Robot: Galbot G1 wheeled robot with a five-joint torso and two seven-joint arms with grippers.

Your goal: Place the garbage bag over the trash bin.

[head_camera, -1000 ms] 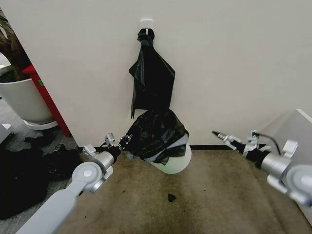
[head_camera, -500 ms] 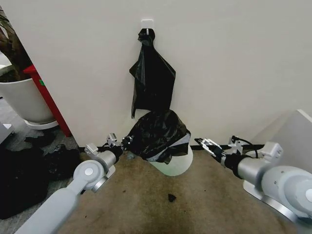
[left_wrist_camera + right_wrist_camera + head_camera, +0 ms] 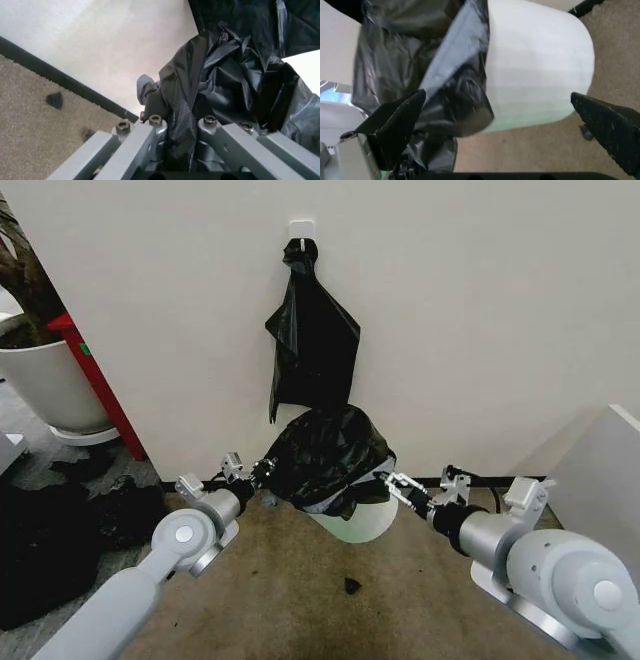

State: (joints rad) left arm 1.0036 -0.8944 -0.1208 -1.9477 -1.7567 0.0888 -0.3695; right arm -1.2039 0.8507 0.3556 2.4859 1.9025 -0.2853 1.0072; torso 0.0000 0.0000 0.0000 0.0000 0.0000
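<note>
The glossy black garbage bag [image 3: 325, 455] lies crumpled over the top of the white trash bin [image 3: 362, 522], which stands tilted against the wall. My left gripper [image 3: 262, 472] is shut on the bag's left edge. The left wrist view shows the wrinkled bag [image 3: 235, 75] pinched in that gripper [image 3: 182, 129]. My right gripper [image 3: 396, 481] sits open at the bag's right edge. In the right wrist view this gripper [image 3: 502, 129] has its jaws spread wide, with the trash bin [image 3: 540, 67] and the hanging garbage bag [image 3: 420, 56] between them.
A narrower black sack [image 3: 310, 345] hangs from a wall hook above the bin. A white planter [image 3: 45, 380] and a red post [image 3: 95, 385] stand at the left, with black bundles [image 3: 40, 550] on the floor. A white box [image 3: 605, 470] stands at the right. A black scrap [image 3: 352, 585] lies on the carpet.
My right arm has swung left from the far right until its open gripper reached the bag's right edge. The left gripper has kept its hold and barely moved.
</note>
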